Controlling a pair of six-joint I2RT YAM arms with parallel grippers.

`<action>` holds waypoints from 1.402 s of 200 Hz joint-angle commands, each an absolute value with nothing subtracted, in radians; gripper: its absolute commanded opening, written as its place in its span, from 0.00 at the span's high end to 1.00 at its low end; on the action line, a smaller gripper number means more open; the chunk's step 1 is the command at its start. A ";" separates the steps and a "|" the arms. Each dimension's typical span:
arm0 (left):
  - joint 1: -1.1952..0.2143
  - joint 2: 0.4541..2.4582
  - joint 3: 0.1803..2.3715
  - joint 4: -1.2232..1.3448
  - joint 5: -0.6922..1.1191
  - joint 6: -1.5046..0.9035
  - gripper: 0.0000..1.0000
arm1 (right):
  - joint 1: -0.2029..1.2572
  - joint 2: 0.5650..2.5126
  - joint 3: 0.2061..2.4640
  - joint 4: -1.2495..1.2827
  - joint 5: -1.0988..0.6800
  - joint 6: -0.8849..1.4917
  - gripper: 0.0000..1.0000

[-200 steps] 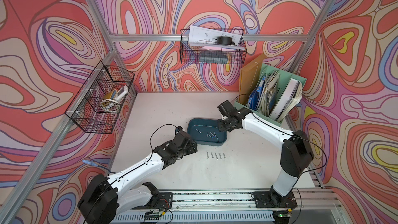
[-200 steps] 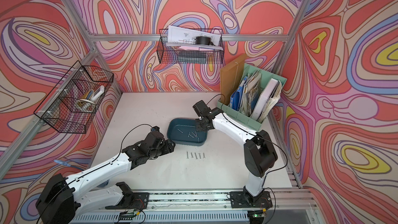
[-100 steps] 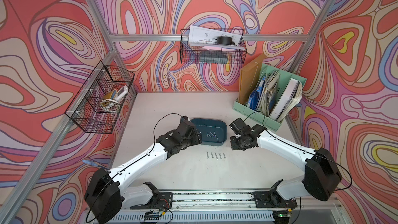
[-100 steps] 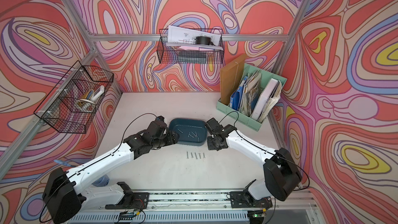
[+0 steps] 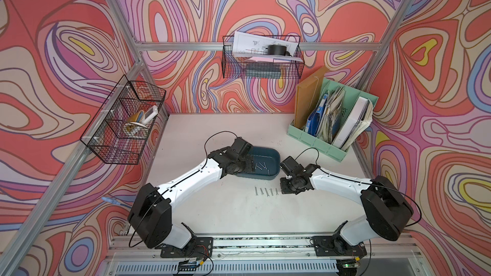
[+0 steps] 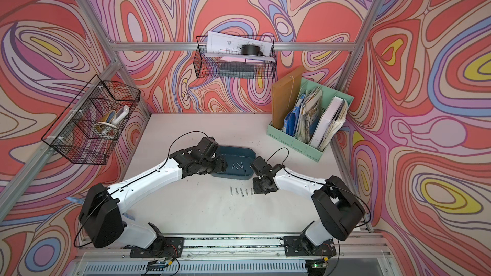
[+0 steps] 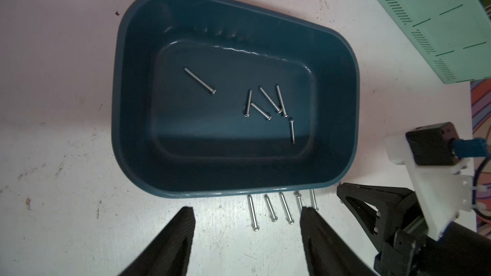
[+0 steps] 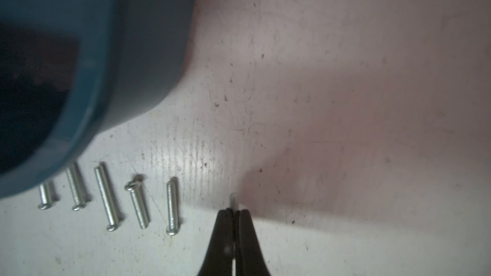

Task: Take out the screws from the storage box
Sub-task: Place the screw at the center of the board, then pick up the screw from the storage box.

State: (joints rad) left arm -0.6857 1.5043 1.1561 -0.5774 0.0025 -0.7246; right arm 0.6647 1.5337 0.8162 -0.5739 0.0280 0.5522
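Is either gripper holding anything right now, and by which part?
The right gripper pinches one screw along its shaft, with the tip poking out. The left gripper holds nothing.

Col./patt. check.

- Shallow dark teal-blue plastic storage box [image 7: 138, 118]: uniform col., glossy.
- Thin silver-grey metal screws [image 8: 108, 197]: plain bright finish.
- Flat off-white tabletop [image 5: 239, 216]: dark specks, grey scuffs.
- Panel walls [image 5: 265, 9]: swirl patt. in coral-red, lilac, blue, cream, w/ yellow spots and dark outlines.
- Mint-green plastic file organiser [image 7: 425, 22]: darker green slot marks.
- Card folder [image 5: 305, 102]: mustard-brown.
- Binders [image 5: 311, 126]: blue.
- Wire-mesh baskets [image 6: 210, 71]: blk.
- Robot arms [image 5: 191, 179]: white shells, blk joints.
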 commanded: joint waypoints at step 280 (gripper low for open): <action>-0.596 2.152 1.707 -0.842 -0.158 -0.986 0.68 | 0.633 1.383 0.870 -0.534 0.156 0.499 0.70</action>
